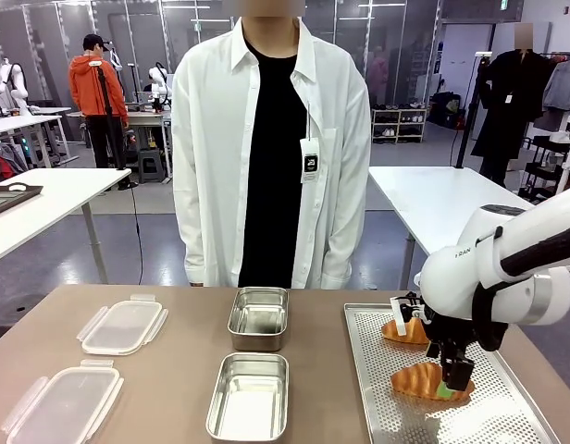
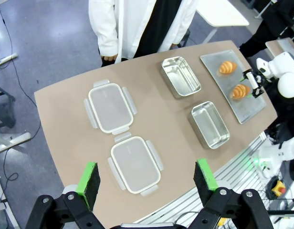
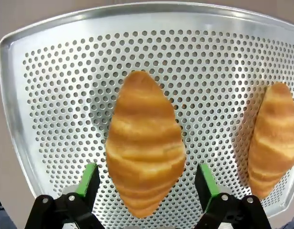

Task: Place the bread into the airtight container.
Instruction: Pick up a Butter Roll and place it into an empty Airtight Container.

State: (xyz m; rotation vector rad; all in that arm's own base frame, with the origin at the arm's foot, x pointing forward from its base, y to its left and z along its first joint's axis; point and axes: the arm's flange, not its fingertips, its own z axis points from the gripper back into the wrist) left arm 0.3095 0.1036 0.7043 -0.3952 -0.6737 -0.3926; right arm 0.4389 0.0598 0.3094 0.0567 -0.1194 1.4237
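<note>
Golden croissant [image 3: 144, 143] between right gripper's [image 3: 147, 174] spread jaws, long axis crosswise to them

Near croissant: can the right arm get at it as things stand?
Probably yes: the right end effector is open with a finger on each side of the near croissant, nothing between.

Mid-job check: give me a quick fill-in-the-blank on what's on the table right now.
The tray holds ___ croissants.
The right gripper straddles the near croissant, jaws ___.
Both containers are ___.
The lids lie on the robot's ___ of the containers.
Missing: two; open; empty; left.
</note>
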